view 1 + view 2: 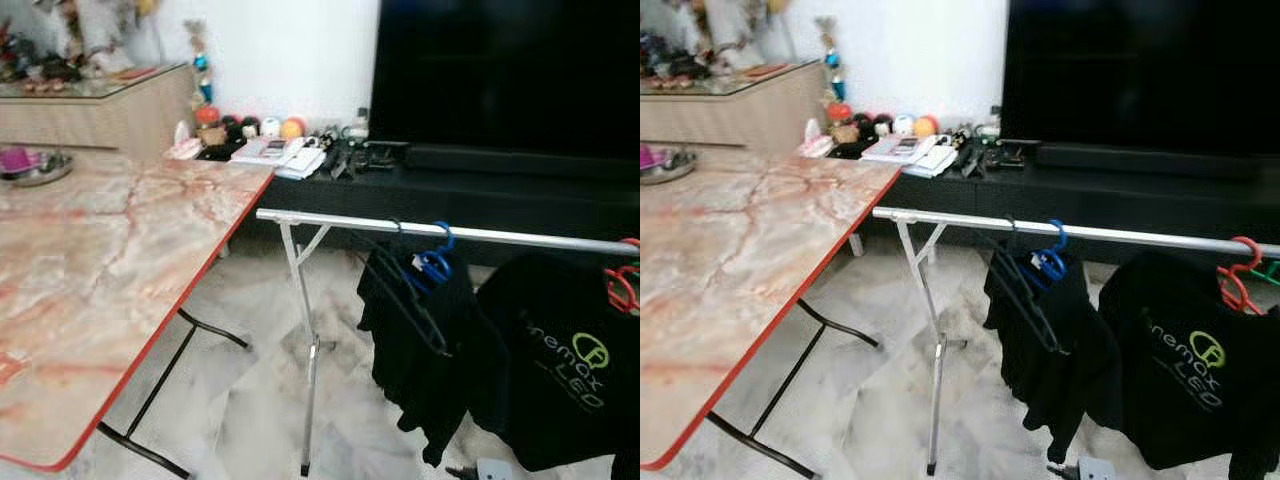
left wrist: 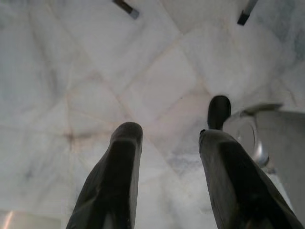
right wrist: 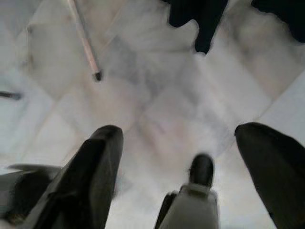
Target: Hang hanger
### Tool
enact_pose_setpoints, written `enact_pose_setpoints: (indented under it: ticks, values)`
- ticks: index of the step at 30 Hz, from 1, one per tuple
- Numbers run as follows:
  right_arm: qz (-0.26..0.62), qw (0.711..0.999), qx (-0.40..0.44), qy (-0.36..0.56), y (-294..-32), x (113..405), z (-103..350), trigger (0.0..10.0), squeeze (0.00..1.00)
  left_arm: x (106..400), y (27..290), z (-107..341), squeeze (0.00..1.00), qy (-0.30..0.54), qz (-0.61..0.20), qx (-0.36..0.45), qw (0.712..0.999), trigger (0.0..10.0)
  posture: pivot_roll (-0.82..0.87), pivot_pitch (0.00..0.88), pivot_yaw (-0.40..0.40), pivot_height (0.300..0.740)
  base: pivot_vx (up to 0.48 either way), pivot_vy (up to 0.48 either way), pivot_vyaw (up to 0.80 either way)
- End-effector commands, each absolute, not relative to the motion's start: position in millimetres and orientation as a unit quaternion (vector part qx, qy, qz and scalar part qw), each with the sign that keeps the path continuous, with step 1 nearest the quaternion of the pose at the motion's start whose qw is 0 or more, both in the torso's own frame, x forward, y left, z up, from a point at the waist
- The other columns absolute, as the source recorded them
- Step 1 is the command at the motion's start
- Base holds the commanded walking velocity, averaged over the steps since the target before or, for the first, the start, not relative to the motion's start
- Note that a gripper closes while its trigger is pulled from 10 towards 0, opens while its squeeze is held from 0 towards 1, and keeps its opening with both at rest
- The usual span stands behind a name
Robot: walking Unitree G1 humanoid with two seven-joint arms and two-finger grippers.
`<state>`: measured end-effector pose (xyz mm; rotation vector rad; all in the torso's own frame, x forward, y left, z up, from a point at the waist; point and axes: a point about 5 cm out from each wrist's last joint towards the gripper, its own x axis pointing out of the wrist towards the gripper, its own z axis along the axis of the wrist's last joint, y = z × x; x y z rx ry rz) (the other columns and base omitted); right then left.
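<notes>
Both jaws hang spread over floor tiles (empty), blue hanger (image 1: 434,262) on the rail (image 1: 350,223) well apart.

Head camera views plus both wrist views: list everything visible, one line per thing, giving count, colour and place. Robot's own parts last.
Folding table: one, pink marble-pattern top with red edge, black legs, on the left.
Metal dish: one, silver, holding something magenta, at the table's far left.
Clothes rail: one, silver, on a silver stand, right of the table.
Blue hanger: one, hooked on the rail among black clothes.
Red hanger: one, on the rail at the far right.
Black T-shirt: one, green and grey print, hanging at the right.
Television: one, black, on a low black unit.
Booklets: a few, white, on the unit.
Floor: pale marble tiles.
Left gripper: black fingers apart, over the floor.
Right gripper: black fingers apart, over the floor.
</notes>
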<state>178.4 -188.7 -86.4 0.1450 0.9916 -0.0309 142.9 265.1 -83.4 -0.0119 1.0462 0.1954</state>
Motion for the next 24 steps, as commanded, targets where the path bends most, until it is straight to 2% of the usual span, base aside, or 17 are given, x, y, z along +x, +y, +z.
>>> enact_pose_setpoints:
  ticks: [1, 24]
  values:
    - [-0.019, 0.878, 0.062, 0.473, -195.6, 179.8, -84.8, 10.0, 0.00, 146.2, 261.4, -83.3, 0.00, 0.496, 0.085, -0.001, 0.864, 10.0, 0.07, 0.000, 0.028, 0.740, 0.000, 0.000, 0.00]
    - [-0.023, 0.881, 0.067, 0.468, -195.3, 180.6, -84.3, 10.0, 0.00, 148.3, 258.4, -83.4, 0.00, 0.487, 0.093, -0.016, 0.868, 10.0, 0.07, 0.000, 0.026, 0.740, 0.010, 0.000, 0.00]
